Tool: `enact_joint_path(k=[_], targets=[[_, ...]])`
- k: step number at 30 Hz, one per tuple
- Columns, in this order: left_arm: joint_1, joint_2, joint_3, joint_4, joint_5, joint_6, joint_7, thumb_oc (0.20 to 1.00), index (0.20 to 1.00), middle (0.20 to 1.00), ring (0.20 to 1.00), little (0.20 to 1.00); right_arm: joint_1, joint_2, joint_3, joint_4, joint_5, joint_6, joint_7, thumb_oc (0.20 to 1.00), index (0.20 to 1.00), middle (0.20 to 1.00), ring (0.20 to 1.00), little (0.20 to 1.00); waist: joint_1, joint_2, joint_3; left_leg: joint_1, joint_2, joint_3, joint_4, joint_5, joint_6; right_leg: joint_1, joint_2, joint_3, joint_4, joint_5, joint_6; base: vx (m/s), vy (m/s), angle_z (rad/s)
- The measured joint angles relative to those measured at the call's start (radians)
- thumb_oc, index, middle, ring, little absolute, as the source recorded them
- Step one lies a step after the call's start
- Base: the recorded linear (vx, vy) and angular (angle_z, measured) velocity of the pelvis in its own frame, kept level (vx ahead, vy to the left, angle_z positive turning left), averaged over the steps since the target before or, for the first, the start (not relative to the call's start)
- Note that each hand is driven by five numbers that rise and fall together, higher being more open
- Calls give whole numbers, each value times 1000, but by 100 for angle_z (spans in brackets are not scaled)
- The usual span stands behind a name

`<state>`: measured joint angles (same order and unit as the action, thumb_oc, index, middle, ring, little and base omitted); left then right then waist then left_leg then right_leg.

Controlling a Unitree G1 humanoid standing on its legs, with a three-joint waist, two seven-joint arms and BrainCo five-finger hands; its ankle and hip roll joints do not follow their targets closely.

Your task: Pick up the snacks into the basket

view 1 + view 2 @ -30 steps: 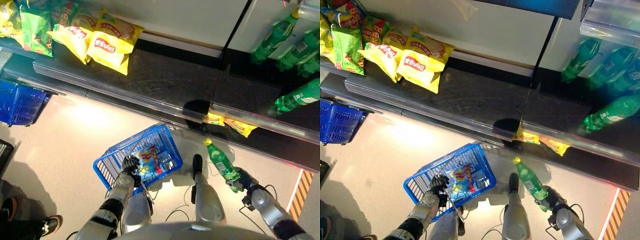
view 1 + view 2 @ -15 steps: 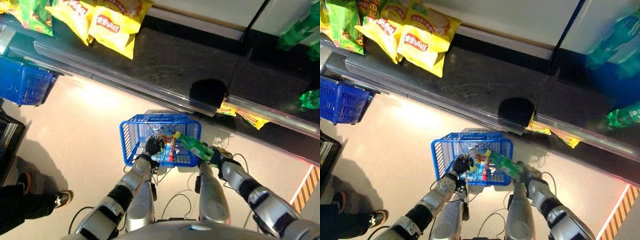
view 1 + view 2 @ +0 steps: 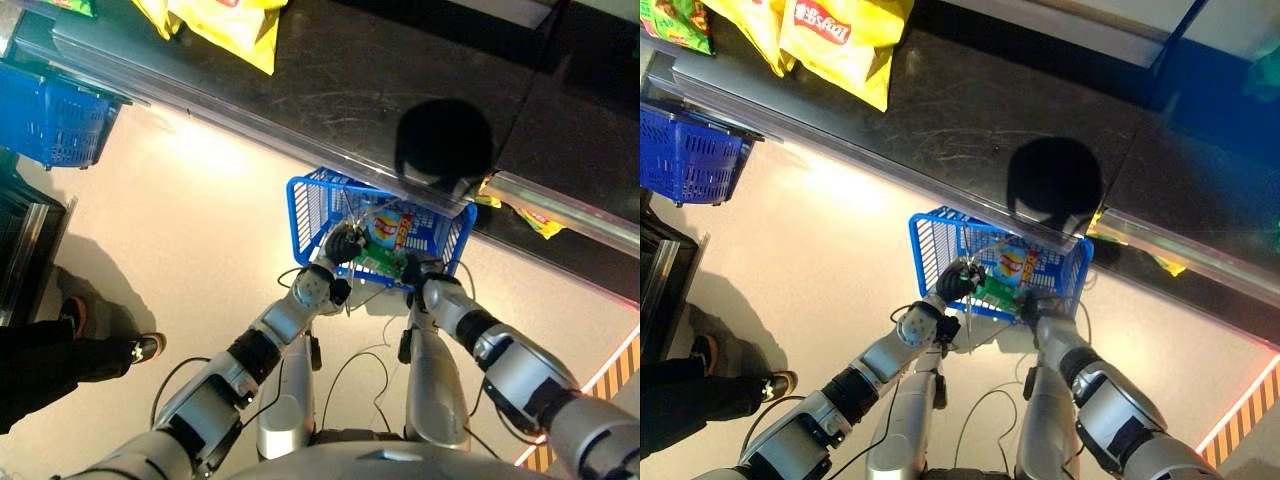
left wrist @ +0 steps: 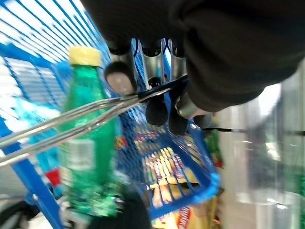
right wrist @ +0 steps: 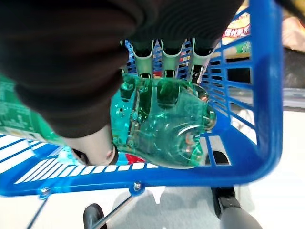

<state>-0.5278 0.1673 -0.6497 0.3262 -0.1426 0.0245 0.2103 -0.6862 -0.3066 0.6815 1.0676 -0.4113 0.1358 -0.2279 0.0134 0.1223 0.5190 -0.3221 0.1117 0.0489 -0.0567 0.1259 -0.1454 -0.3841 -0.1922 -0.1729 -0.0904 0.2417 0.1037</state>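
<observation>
A blue wire basket (image 3: pixel 310 205) hangs in front of me, close to the shelf edge. My left hand (image 3: pixel 345 243) is curled round its thin metal handle (image 4: pixel 71 126). My right hand (image 3: pixel 418 272) is shut on a green plastic bottle (image 3: pixel 378 262) with a yellow cap, holding it inside the basket's near side. In the right wrist view the fingers (image 5: pixel 164 52) wrap the bottle's base (image 5: pixel 162 124), just within the blue rim (image 5: pixel 264 95). A colourful snack bag (image 3: pixel 388 228) lies in the basket beyond the bottle (image 4: pixel 88 148).
A long black shelf (image 3: pixel 330 90) runs across the view, with yellow chip bags (image 3: pixel 835 35) at its far left. A second blue basket (image 3: pixel 50 115) stands at the left. Yellow packets (image 3: pixel 535 215) lie on the lower shelf at the right. A person's leg and shoe (image 3: pixel 100 355) are at the left.
My right hand has carried the green bottle from out at the right into the basket. The camera has shifted, and the basket now shows nearer the shelf.
</observation>
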Motion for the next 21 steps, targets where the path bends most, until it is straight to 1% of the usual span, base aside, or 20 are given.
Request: enact_joint_path(k=[4,5,6,7,9,10,12,13,19,21], targets=[[-14,1,-1,-71,-23,2,-9,200,200,200,200,200,-46,-4,-2,27,11,0,-1,200,200,200,200,200,3,1,1,-52,-6,-1,1,7,2,-51,-6,0,0,7,1,0,0,0],[-21,-1,-1,-72,-29,2,-10,200,200,200,200,200,-60,1,-1,43,12,2,-1,711,711,711,711,711,3,1,1,-62,-7,-1,3,7,3,-60,-8,0,0,9,1,0,0,0],[-27,-3,1,-73,-34,4,-10,200,200,200,200,200,-70,-9,-7,50,16,2,-4,1000,1000,1000,1000,1000,8,2,1,-71,-8,-1,4,9,4,-68,-10,0,0,10,1,-7,11,4],[-34,-3,2,-77,-45,5,-10,200,200,200,200,200,-99,-5,-9,76,39,2,-12,1000,1000,1000,1000,1000,3,2,1,-86,-11,-3,8,9,5,-80,-12,-1,0,12,2,-8,-1,6],[-43,-3,4,-79,-79,10,-6,200,200,200,200,200,-144,-17,-27,97,75,-2,-24,1000,1000,1000,1000,1000,13,3,1,-107,-14,-6,14,11,7,-97,-16,-3,0,15,3,-7,-5,8],[-42,-3,2,-78,-92,17,-5,200,200,200,200,200,-158,-20,-27,95,84,-3,-27,1000,1000,1000,1000,1000,10,3,1,-113,-15,-6,14,12,8,-102,-17,-4,0,16,3,-3,0,4],[-27,3,3,-66,-129,47,3,200,200,200,200,200,-192,-25,-29,97,92,-4,-31,1000,1000,1000,1000,1000,23,3,1,-128,-15,-9,14,15,8,-115,-17,-5,0,18,2,0,0,0],[-26,3,3,-69,-152,47,4,200,200,200,200,200,-195,-29,-32,101,98,-4,-31,1000,1000,1000,1000,1000,31,4,1,-131,-16,-9,14,16,7,-119,-17,-5,0,19,1,0,0,0],[-25,-8,5,-96,-306,47,16,200,200,200,200,200,-193,-19,-47,117,133,-4,-41,1000,1000,1000,1000,1000,36,4,1,-164,-26,-26,15,23,11,-139,-26,-17,0,21,4,-2,3,8],[-20,-11,5,-108,-326,47,26,200,200,200,200,200,-189,-17,-55,118,154,-5,-45,1000,1000,1000,1000,1000,36,4,1,-168,-29,-26,14,24,13,-144,-30,-17,0,22,6,0,0,0]])
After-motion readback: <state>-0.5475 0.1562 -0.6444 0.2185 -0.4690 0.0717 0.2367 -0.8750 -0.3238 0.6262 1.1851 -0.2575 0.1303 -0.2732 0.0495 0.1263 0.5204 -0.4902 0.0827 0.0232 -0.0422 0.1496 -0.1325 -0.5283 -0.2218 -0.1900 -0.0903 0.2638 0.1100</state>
